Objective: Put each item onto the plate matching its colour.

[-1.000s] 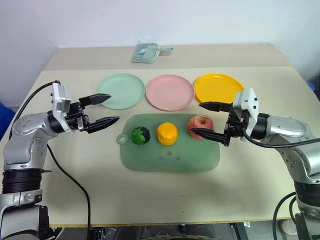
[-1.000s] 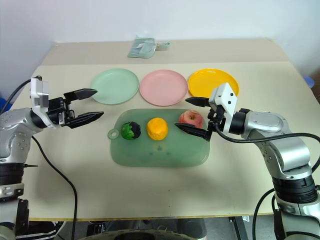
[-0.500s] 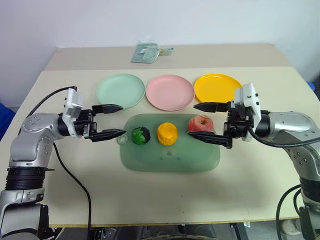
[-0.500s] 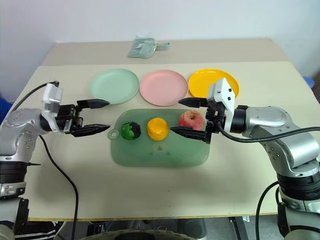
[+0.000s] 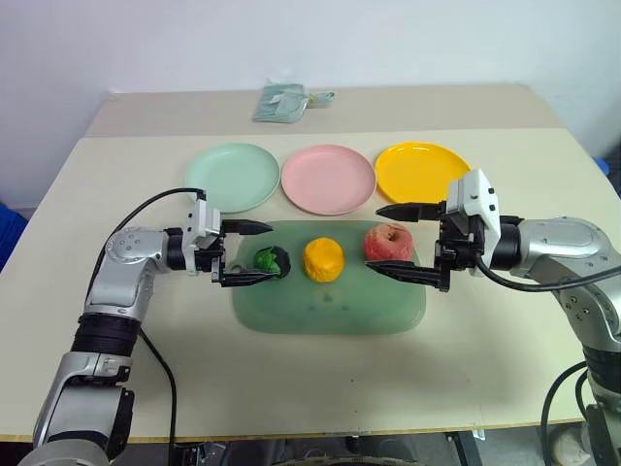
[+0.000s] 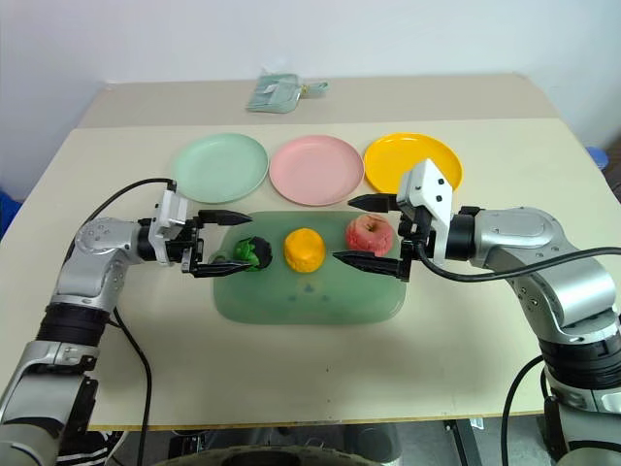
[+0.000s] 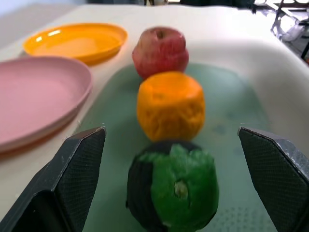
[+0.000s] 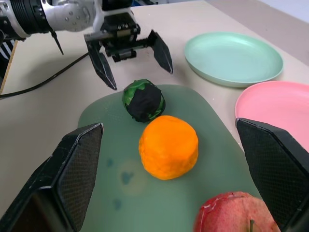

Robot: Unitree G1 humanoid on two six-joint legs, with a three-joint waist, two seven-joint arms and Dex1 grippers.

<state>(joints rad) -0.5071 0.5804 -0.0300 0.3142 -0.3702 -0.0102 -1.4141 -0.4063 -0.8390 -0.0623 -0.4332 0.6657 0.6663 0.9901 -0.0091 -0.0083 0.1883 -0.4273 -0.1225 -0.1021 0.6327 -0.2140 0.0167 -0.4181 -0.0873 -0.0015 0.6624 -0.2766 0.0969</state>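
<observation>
A green mat [image 5: 335,301] holds three items in a row: a green-and-black ball [image 5: 273,262], an orange fruit [image 5: 323,259] and a pink-red apple [image 5: 389,243]. Behind the mat lie a mint green plate [image 5: 233,177], a pink plate [image 5: 329,180] and a yellow plate [image 5: 423,172], all bare. My left gripper [image 5: 274,251] is open and level, with its fingers on either side of the ball's left part and apart from it. The ball [image 7: 172,192] sits between them. My right gripper [image 5: 374,238] is open too, straddling the apple [image 8: 235,212] without touching it.
A folded green cloth [image 5: 284,101] lies at the back of the table. A black cable [image 5: 150,345] trails from my left arm over the table's left front. Bare tabletop lies in front of the mat and to both sides.
My left gripper has swung right and down from the table's left side to the green-and-black ball, staying open. The right gripper has kept its place at the apple.
</observation>
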